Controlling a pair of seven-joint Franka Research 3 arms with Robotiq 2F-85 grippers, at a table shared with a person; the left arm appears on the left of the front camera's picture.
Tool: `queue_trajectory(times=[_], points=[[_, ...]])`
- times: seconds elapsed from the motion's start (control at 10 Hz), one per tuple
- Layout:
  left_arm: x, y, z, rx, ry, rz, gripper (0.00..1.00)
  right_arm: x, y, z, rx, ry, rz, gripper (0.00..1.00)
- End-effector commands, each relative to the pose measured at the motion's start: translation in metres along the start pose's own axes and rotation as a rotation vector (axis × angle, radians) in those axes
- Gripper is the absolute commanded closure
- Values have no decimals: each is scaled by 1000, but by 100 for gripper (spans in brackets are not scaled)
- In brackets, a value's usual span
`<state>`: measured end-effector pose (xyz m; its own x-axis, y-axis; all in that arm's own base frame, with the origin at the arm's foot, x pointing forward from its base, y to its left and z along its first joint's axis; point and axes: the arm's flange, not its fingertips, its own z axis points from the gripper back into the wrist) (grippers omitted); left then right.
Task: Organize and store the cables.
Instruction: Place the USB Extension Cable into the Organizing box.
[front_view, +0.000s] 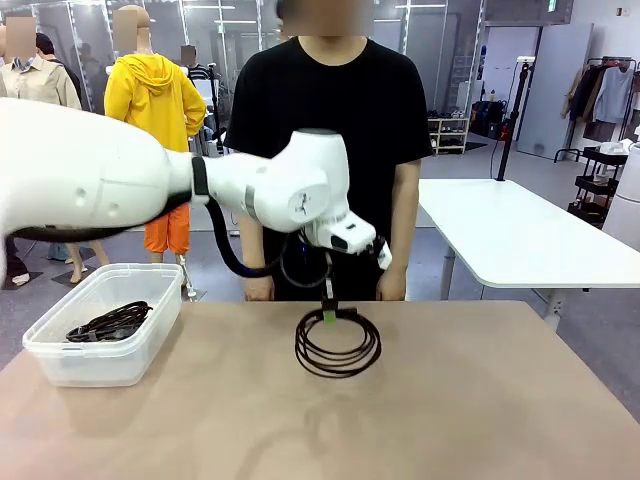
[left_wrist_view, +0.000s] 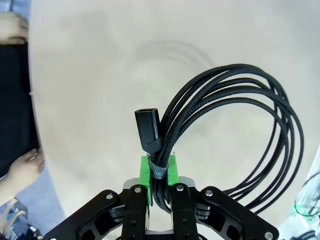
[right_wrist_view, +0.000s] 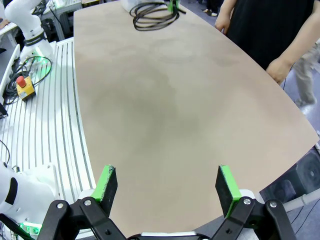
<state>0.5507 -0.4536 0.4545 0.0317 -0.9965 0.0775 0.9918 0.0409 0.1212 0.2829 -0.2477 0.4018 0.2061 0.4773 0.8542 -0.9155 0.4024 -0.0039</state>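
Note:
A coiled black cable (front_view: 338, 345) hangs in the air above the brown table, with my left gripper (front_view: 328, 313) shut on it. In the left wrist view the green pads (left_wrist_view: 146, 172) pinch the coil's bound strands (left_wrist_view: 160, 172), with a black plug (left_wrist_view: 147, 129) sticking up just above them and the loops (left_wrist_view: 250, 130) fanning out to the right. A second coiled cable (front_view: 110, 323) lies inside the clear bin (front_view: 60, 362). My right gripper (right_wrist_view: 167, 186) stands open above bare table, far from the held coil (right_wrist_view: 152, 16).
The clear plastic bin stands at the table's left edge. A person in a black shirt (front_view: 330, 120) stands at the far side, hands (front_view: 392, 285) hanging at the table's edge. A white table (front_view: 520, 235) stands behind on the right.

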Motion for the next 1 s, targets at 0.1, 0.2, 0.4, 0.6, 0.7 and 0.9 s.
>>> queue_trajectory(times=[0.1, 0.2, 0.4, 0.6, 0.7, 0.9], points=[[-21, -20, 24, 20, 8, -12, 100, 0, 4, 0, 1, 0, 17, 0], [-19, -20, 28, -16, 21, -45, 100, 0, 4, 0, 1, 0, 17, 0], [-9, -11, 33, 37, 2, -3, 100, 0, 4, 0, 1, 0, 17, 0], [-9, -11, 33, 37, 2, -3, 100, 0, 4, 0, 1, 0, 17, 0], [-9, -11, 33, 37, 2, -3, 100, 0, 4, 0, 1, 0, 17, 0], [-22, -4, 45, 20, -24, -49, 85, 0, 4, 0, 1, 0, 17, 0]])
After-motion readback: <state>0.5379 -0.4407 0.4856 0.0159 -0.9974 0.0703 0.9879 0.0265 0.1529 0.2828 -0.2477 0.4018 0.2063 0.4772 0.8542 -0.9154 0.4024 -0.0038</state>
